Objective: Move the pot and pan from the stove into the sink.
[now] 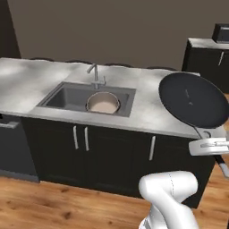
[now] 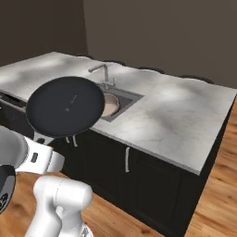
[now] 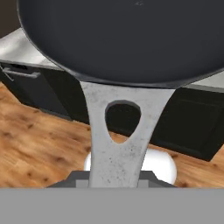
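1. The pincer [image 1: 210,145] is clamped shut on the handle of the pan [image 1: 193,99], which it holds up in the air, off the surface [image 1: 147,107].
2. In the hand view the pan's [image 3: 127,39] grey forked handle neck runs straight out from the pincer to the black bowl, so the pan's long axis lies along the pincer's own reach.
3. The pot [image 1: 103,103] already sits inside the sink [image 1: 67,96], just in front of the faucet [image 1: 95,74].
4. The relation that counts: in the left base view the sink lies to the left of the held pan and lower, with bare surface between them. The pan has to travel that way and come down.
5. In the right base view the pan [image 2: 65,106] covers much of the sink [image 2: 127,99], and the pot [image 2: 109,103] shows only as a sliver at its edge.
6. The stove cannot be made out.
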